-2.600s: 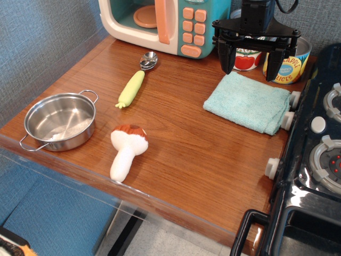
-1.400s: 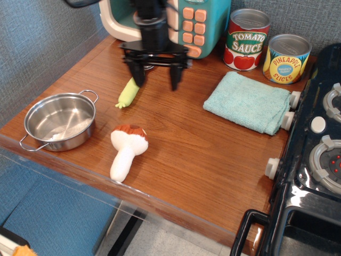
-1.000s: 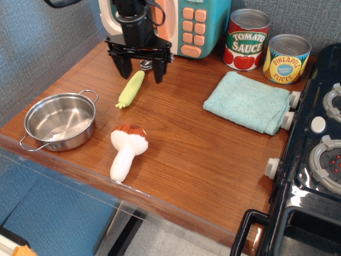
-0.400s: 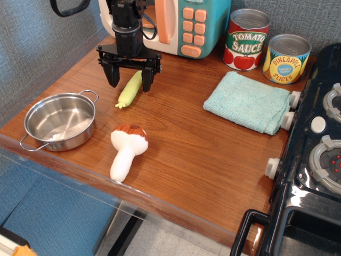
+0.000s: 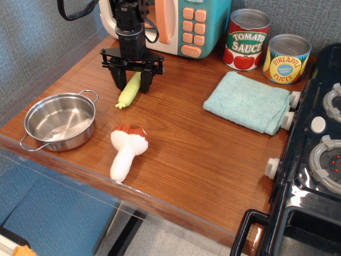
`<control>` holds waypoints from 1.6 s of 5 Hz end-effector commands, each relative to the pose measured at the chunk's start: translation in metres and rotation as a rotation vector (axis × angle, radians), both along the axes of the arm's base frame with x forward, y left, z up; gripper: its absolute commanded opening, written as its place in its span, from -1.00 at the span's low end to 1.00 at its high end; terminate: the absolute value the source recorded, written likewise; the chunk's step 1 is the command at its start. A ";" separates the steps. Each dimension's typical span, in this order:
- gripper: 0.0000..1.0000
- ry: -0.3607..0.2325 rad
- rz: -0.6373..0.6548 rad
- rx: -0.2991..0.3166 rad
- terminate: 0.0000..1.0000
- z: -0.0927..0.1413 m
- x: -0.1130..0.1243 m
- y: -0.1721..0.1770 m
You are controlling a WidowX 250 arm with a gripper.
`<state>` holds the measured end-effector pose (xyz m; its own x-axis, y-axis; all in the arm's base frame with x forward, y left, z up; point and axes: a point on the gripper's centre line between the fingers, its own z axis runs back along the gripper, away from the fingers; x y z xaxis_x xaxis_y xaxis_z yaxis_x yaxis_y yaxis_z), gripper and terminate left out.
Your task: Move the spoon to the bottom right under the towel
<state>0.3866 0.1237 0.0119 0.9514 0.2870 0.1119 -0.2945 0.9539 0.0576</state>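
Wood bench (image 5: 181, 154) with grey wall behind, toy microwave (image 5: 176, 21) at the back edge, stove (image 5: 319, 160) along the right edge.

Gripper (image 5: 132, 84) is down over the spoon (image 5: 129, 92), near the back-left part of the bench, just in front of the microwave. Fingers (image 5: 146, 82) are spread, one each side of the yellow-green handle at its upper end. Not clamped on anything as far as I can see; can't tell if the tips touch the handle or the wood. Spoon bowl is hidden behind the gripper.

Key relation: the handle's long axis runs from back-right to front-left, tail end pointing toward the pot (image 5: 59, 121) at the front-left corner. The fingers straddle that axis roughly crosswise, so closing should pinch the handle across its width. The spoon sits directly below the gripper, so I'd say no lateral correction is needed, maybe a small drop.

Towel (image 5: 248, 102) lies near the right edge, well apart from the spoon, in front of the two cans (image 5: 266, 48). Target is the bare wood toward the front-right corner, in front of the towel. The mushroom (image 5: 127, 151) near the front edge sits left of that path.

Judgement: grasp step, transport not yet started.
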 end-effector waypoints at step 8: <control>-1.00 -0.281 -0.137 -0.204 -1.00 0.074 -0.080 -0.189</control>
<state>0.3079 -0.0687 0.0648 0.9413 0.2030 0.2698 -0.1544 0.9694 -0.1907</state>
